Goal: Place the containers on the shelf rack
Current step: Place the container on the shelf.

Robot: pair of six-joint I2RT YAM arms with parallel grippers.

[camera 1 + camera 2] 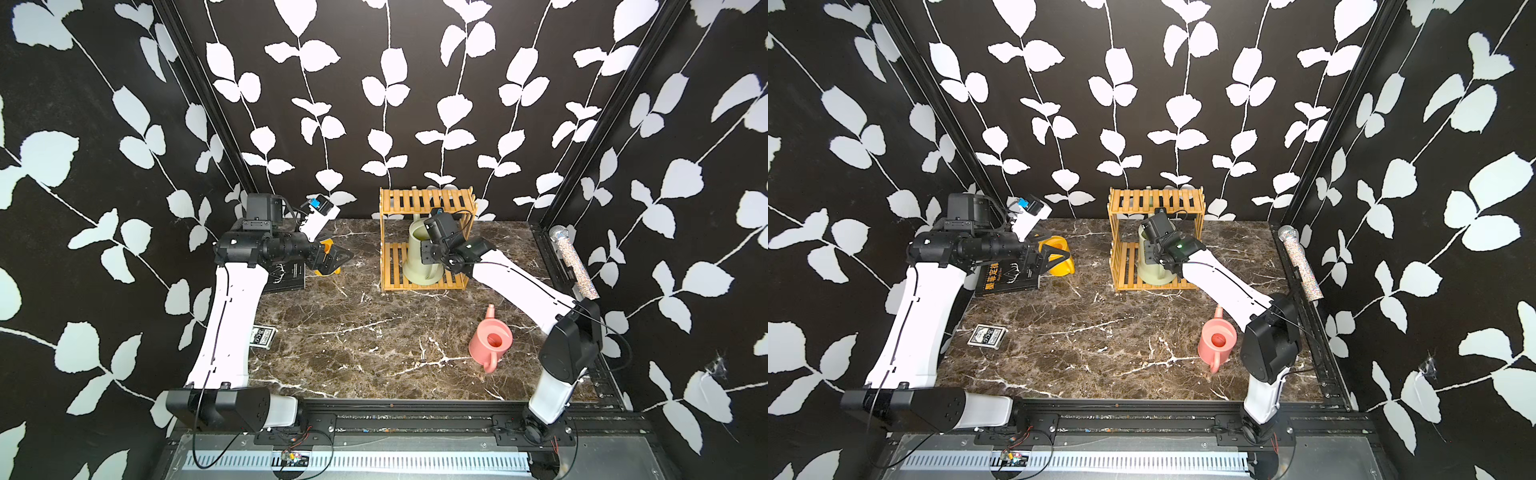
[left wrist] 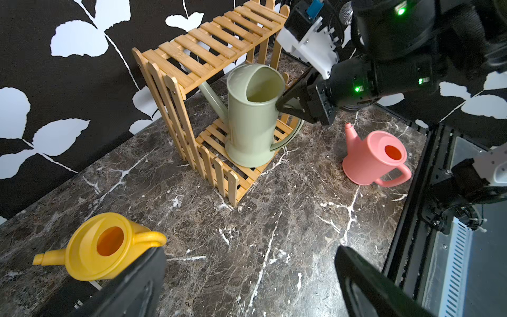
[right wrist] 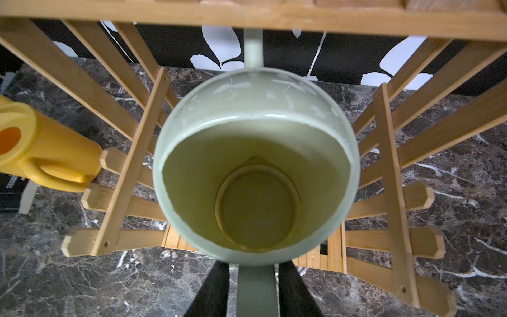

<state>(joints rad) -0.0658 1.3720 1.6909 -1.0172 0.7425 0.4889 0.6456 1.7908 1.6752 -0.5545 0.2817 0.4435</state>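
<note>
at the rack (image 1: 415, 202) front edge, right jaws apart astride green can (image 1: 417, 270) handle; left jaws wide.

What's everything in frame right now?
table: 1, dark marble, centre
shelf rack: 1, tan wood, back of table
green watering can: 1, pale green, upright on shelf rack's lower tier
black book: 1, black, below left arm
yellow watering can: 1, yellow, on table beside black book
pink watering can: 1, pink, on table near right arm
card box: 1, black-and-white, on table by left arm
microphone: 1, glittery, along right side rail
left gripper: 1, black, jaws open over table
right gripper: 1, black, jaws straddle green watering can's handle
</note>
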